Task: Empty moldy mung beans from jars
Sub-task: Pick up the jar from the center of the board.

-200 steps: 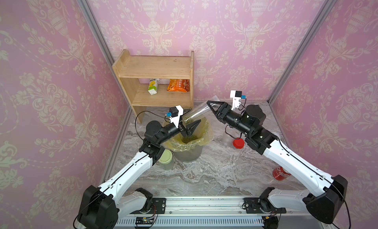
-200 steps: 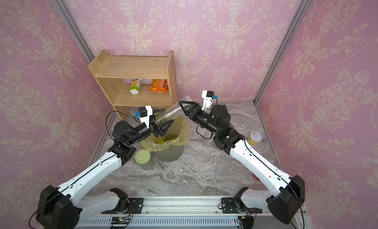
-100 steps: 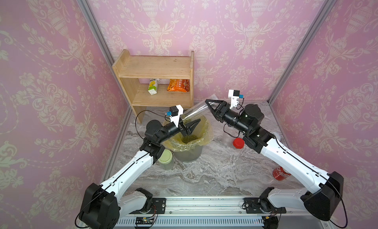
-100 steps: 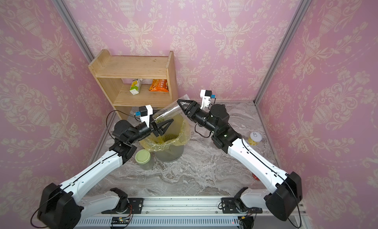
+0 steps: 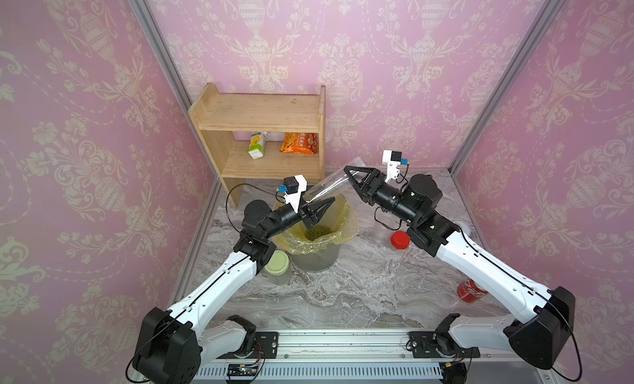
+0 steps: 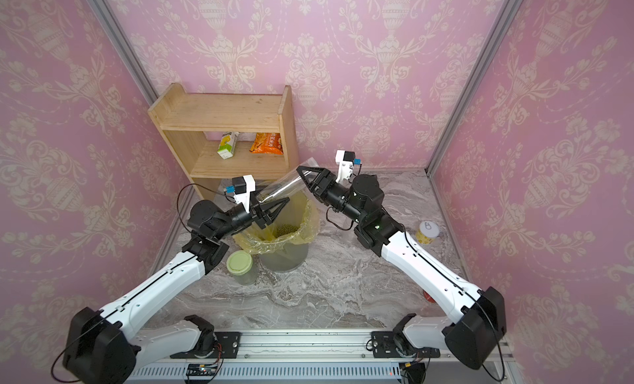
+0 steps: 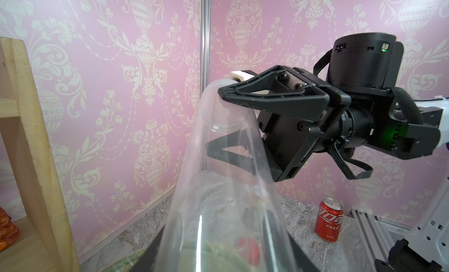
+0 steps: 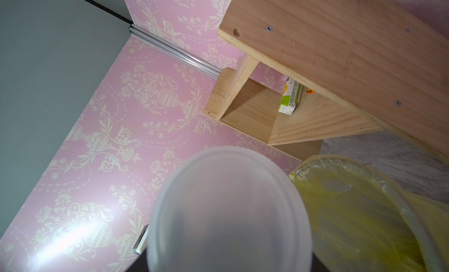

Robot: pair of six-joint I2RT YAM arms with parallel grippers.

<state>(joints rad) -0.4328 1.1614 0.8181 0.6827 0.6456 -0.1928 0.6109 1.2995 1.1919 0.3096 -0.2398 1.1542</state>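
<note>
table: a grey marbled top point(image 5: 360, 289) is walled on three sides by pink patterned panels.
shelf: a wooden unit point(image 5: 260, 114) is set in the far left corner; a carton point(image 5: 257, 148) and an orange snack bag point(image 5: 299, 142) are kept on its lower board.
bin: a grey bin point(image 5: 317, 258) lined with a yellow bag point(image 5: 346, 221) is placed in front of the shelf, between the two arms.
clear jar: it point(image 5: 331, 186) is held lidless above the bin's far rim, tilted, with the mouth lowered toward the left arm and the base raised toward the right arm.
right gripper: it point(image 5: 349, 178) is clamped on the base end of the clear jar, one finger above and one below (the lower one is seen through the plastic in the left wrist view).
left gripper: it point(image 5: 327, 203) is closed at the jar's mouth end, over the bin; dark fingers are seen on either side of the jar in the left wrist view.
wide jar: it point(image 5: 278, 267) is stood upright just beside the bin, its pale green lid on, under the left forearm.
red can: it point(image 5: 471, 289) is stood near the right forearm, well apart from the bin.
yellow tin: it point(image 6: 427, 233) is seen in a top view at the table's right edge.
red lid: it point(image 5: 399, 239) is seen on the table beside the right arm.
mung beans: a dark green heap point(image 5: 317, 232) is gathered inside the bag; a few more are lodged at the jar's mouth.
</note>
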